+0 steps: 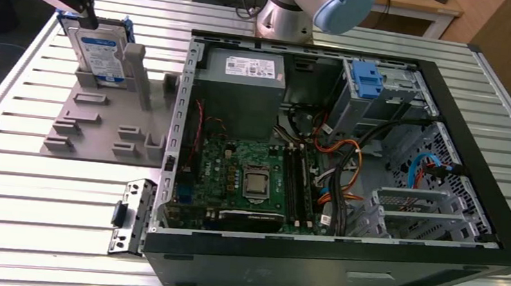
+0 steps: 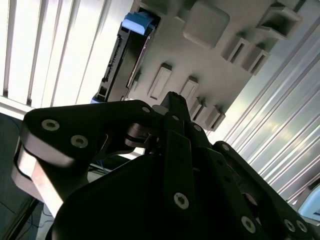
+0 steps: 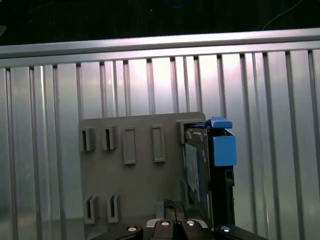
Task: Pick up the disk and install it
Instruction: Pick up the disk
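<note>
The disk (image 1: pixel 102 50) is a silver drive with a white-and-blue label and a blue frame. It stands on edge in a slot at the far end of a grey holder plate (image 1: pixel 90 125), at the exterior view's upper left. My gripper (image 1: pixel 87 17) hangs just above the disk's top edge, shut with nothing between its fingers. In the first wrist view the disk (image 3: pixel 197 170) and its blue frame (image 3: pixel 222 147) lie beside the gripper (image 3: pixel 173 205), not between its fingers. The second wrist view shows the gripper (image 2: pixel 172 98) over the holder plate (image 2: pixel 215 55), with the disk (image 2: pixel 125 60) off to one side.
An open computer case (image 1: pixel 480 169) lies at the exterior view's right, holding a motherboard (image 1: pixel 243 177), a grey metal box (image 1: pixel 239 79) and a blue clip on a grey cage (image 1: pixel 365 76). A small metal bracket (image 1: pixel 132 217) lies beside the case. Everything rests on a slatted aluminium table (image 1: pixel 11 184).
</note>
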Available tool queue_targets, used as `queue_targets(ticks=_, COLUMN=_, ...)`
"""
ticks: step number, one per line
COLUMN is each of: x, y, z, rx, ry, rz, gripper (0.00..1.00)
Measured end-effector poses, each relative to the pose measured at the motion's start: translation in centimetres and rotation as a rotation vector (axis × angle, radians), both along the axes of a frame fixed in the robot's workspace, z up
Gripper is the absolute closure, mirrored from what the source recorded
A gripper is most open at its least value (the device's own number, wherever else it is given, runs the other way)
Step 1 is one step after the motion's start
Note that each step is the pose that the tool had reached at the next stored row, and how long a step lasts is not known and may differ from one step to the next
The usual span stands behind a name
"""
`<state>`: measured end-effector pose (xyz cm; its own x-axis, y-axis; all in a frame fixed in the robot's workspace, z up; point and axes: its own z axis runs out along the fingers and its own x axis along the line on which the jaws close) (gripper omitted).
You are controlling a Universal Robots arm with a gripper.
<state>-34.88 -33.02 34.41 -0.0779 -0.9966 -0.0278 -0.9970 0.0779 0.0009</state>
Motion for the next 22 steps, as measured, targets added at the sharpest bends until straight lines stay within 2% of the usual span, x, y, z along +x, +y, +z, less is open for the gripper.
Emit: queue_targets(ticks=22, x=0.00, y=0.00, z=0.00, rx=-0.0008, ry=0.0000, rz=0.105, gripper=0.90)
